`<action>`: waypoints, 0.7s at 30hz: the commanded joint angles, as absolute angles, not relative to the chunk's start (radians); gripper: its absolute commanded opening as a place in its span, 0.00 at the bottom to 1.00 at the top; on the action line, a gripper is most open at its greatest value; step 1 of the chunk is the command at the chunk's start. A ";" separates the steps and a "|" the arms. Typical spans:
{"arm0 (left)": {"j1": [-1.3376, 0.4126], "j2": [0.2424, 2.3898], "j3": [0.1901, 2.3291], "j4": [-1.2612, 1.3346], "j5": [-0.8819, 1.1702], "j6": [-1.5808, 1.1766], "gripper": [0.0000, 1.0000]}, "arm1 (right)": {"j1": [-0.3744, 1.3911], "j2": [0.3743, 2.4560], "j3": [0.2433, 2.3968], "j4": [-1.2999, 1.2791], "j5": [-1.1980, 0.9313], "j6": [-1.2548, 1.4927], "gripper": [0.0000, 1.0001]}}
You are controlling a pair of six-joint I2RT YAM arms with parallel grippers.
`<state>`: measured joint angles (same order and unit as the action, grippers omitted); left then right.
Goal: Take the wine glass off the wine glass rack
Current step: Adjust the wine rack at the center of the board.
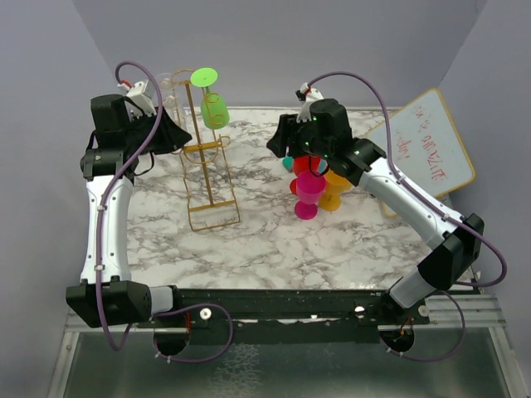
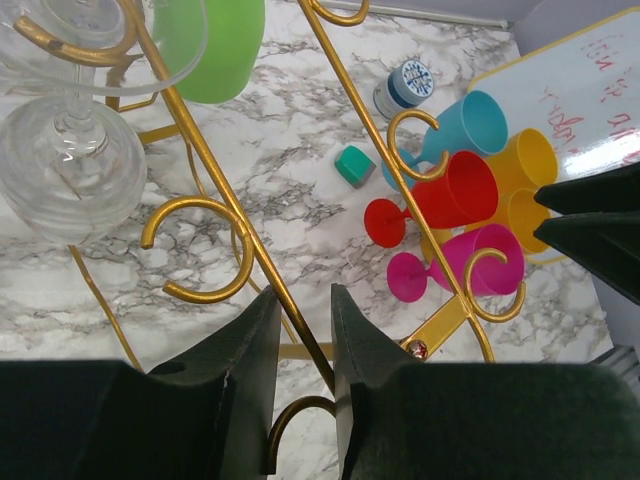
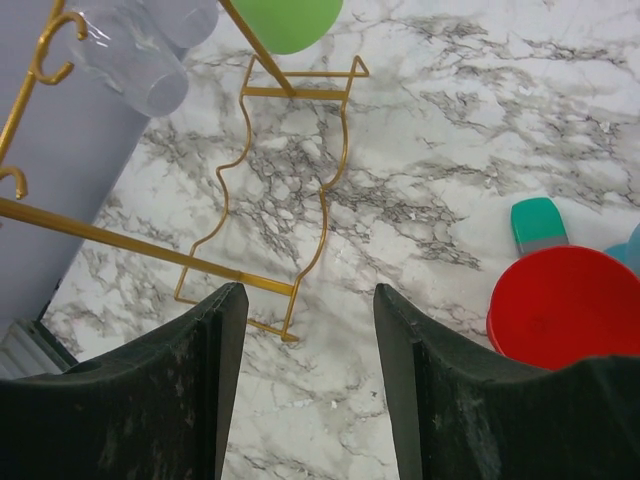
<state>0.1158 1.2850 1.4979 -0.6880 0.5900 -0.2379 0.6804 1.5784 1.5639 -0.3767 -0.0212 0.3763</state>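
The left pincer (image 2: 305, 295) has its fingers nearly together. The main gold rod of the rack (image 2: 225, 190) runs right through the slim gap, high on the stand and just under a curled hook. The wrist view is honestly too cramped to tell whether the pads are actually biting the rod or just framing it. The right pincer (image 3: 310, 295) is spread wide with nothing in it. It hangs over the marble table (image 2: 300, 150), well away from the rack and next to a bunch of coloured plastic cups (image 2: 455, 190) standing together on the right.

Nothing's being taken off the rack at this point. A clear wine glass (image 2: 70, 165) hangs upside down by its foot from the upper hooks on the left pincer's side. A green wine glass (image 2: 215, 50) hangs the same way just beside it.

This looks like the brace-the-stand step, with the left arm steadying that skinny wire thing so it doesn't tip. If so, the right arm probably has to cross over next. It'd need to take one glass by the bowl or stem, then slide its foot out along the hook's open end rather than pulling straight down. A yank would likely drag the whole rack along.
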 commanded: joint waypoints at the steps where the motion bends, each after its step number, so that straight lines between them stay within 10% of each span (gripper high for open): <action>1: 0.121 1.269 1.521 -0.697 0.601 -0.176 0.12 | 0.671 1.571 1.641 -0.396 -0.066 0.351 0.59; 21: 0.121 1.302 1.514 -0.719 0.920 -0.050 0.00 | 0.551 1.643 1.732 -0.344 -0.278 0.444 0.59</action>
<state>0.1272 1.2976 1.5013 -0.6991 0.7399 -0.1329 0.5659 1.6333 1.6974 -0.3630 -0.2123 0.4191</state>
